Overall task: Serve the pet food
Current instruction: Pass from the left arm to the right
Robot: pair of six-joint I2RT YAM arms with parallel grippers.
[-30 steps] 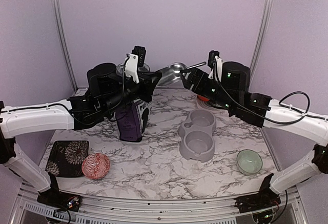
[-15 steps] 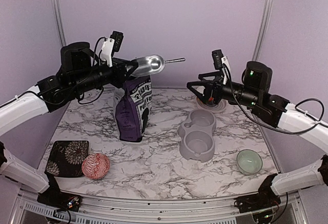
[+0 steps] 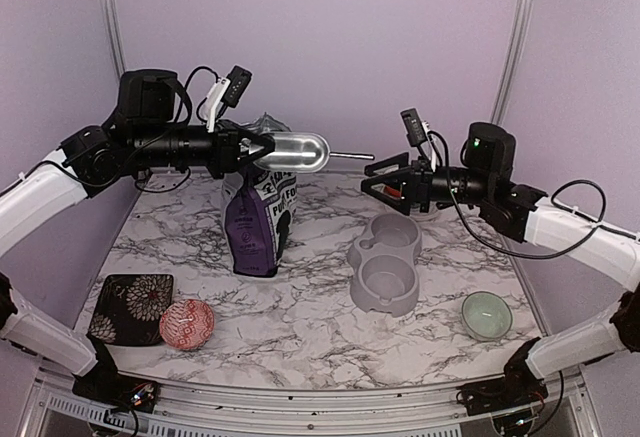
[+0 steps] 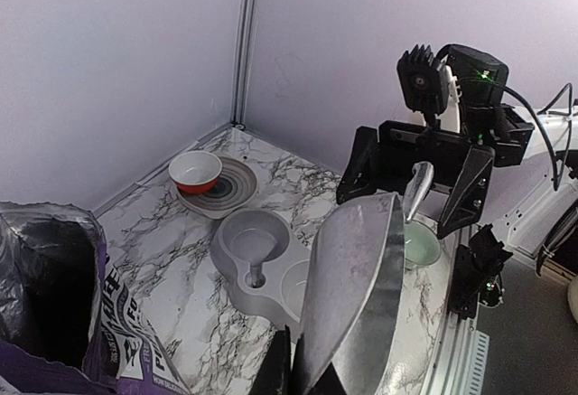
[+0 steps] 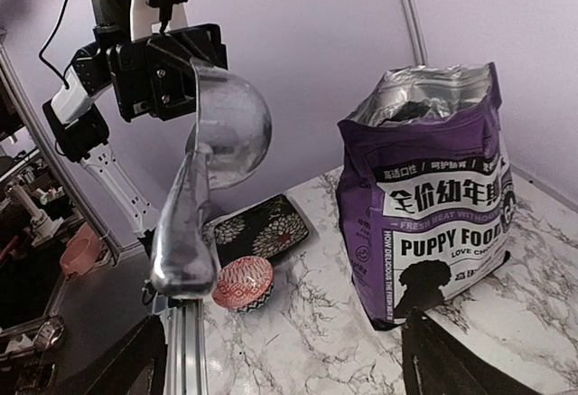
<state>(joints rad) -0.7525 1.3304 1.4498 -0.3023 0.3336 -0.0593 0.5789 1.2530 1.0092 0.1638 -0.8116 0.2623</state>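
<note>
Marble worktop [image 3: 320, 337] is carrying everything. Left arm is reaching in high from the left, left gripper [image 3: 250, 147] with its fingers [image 4: 275, 372] clamping tight on the bowl end of a metal scoop [image 3: 295, 150], holding it level above the worktop, handle pointing at the right arm. Right gripper [image 3: 378, 179] is hanging opposite, fingers spread wide, gripping nothing, the handle tip sitting near them but apart. Purple puppy food bag [image 3: 258, 227] is standing upright under the scoop, top open; pet food is not showing clearly, only dark inside the bag mouth, cannot tell more. Grey double-bowl feeder [image 3: 385, 262] is lying right of the bag. Dark floral tray [image 3: 130, 307] is sitting front left, red patterned bowl [image 3: 187, 323] touching its right edge. Pale green bowl [image 3: 486, 314] is sitting front right. Small red bowl [image 4: 195, 171] is resting on a grey plate [image 4: 230, 194] at the back
</note>
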